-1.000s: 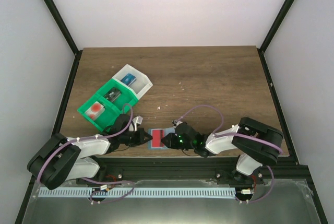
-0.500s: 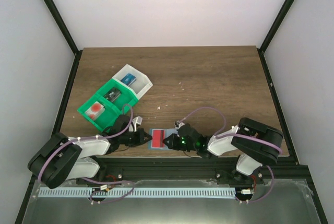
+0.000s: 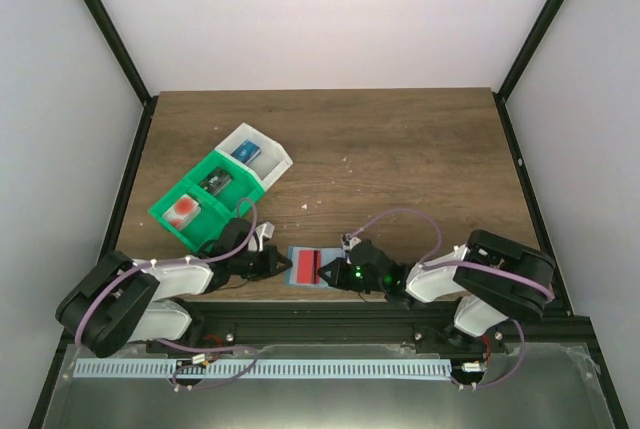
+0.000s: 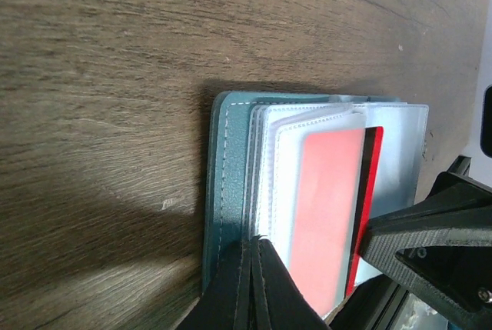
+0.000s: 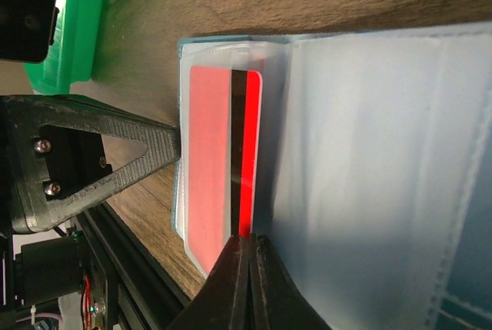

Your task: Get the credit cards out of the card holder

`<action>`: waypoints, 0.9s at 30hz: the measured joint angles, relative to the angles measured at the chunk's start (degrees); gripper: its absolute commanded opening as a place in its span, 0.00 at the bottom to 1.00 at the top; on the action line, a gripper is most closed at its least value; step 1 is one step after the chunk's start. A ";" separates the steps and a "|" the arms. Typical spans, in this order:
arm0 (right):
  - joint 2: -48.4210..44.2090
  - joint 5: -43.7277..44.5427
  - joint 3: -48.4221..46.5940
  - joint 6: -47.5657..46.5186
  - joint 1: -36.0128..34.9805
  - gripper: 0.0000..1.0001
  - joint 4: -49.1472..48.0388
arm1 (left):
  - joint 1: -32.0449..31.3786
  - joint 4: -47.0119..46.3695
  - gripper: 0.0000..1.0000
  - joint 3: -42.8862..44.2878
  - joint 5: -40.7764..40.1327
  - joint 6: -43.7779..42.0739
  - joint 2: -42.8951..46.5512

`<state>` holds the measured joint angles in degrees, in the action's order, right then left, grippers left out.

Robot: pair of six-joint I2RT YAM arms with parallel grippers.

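The blue-teal card holder lies open near the table's front edge, its clear sleeves fanned out. A red credit card with a black stripe sticks partway out of a sleeve; the part still under the plastic looks pale pink. My left gripper is shut at the holder's left edge, pinching its cover and sleeve seam. My right gripper is shut on the card's exposed red edge. The two grippers face each other across the holder.
A green-and-white compartment tray with small items stands behind and left of the holder; a green corner of the tray shows in the right wrist view. The black frame rail runs just in front of the holder.
My right gripper has closed on the card and its arm has shifted slightly right. More of the card's black stripe shows. The left gripper has stayed put.
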<state>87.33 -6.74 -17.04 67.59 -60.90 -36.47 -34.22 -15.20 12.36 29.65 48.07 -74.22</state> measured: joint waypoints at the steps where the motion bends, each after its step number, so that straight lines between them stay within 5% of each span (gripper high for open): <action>1: -0.33 0.13 0.00 0.00 0.02 0.00 0.31 | 0.00 0.28 0.00 0.15 -0.02 -0.09 0.00; 21: -3.72 1.46 1.90 0.42 0.24 0.01 1.09 | -2.71 1.86 0.07 2.23 1.46 3.17 3.85; 27: -3.72 1.46 1.90 0.44 0.37 0.01 1.07 | -4.28 -0.94 0.04 2.86 2.01 3.96 -2.82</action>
<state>83.61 -5.28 -15.14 68.03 -60.53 -35.40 -38.50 -16.14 15.22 31.66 52.03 -77.03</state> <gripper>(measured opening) 0.010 0.048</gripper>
